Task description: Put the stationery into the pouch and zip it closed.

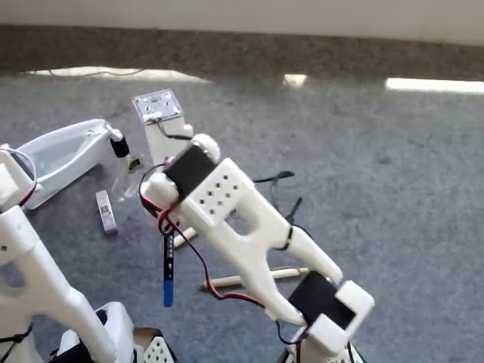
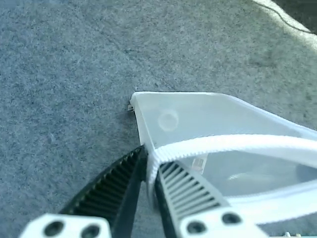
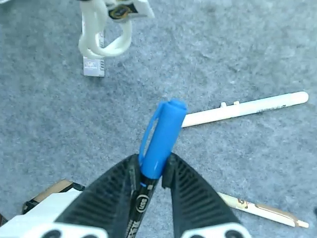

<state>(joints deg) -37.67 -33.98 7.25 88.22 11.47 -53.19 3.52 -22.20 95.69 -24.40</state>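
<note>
On the grey carpeted table (image 1: 378,189), the translucent white pouch (image 1: 64,155) is seen at the left of the high view. Its long axis slants from near-left to far-right, so its far end is turned toward the middle of the table. One corner of it, by the zipper strip, is pinched between the closed fingers of the left gripper (image 2: 148,163). The two zipper edges appear parted, though how widely cannot be told. To the right of the pouch and nearer the camera, the right gripper (image 3: 151,168) is clamped on a blue-capped marker (image 1: 168,263), which appears to be held clear of the table, cap outward. Its length runs roughly crosswise to the pouch's, so it is judged that the marker must be carried leftward and turned to line up with the mouth. A white pen (image 3: 247,108) and a cream pen (image 3: 257,208) lie loose under the right arm, and a small white labelled block (image 1: 106,210) lies between pouch and marker.
</note>
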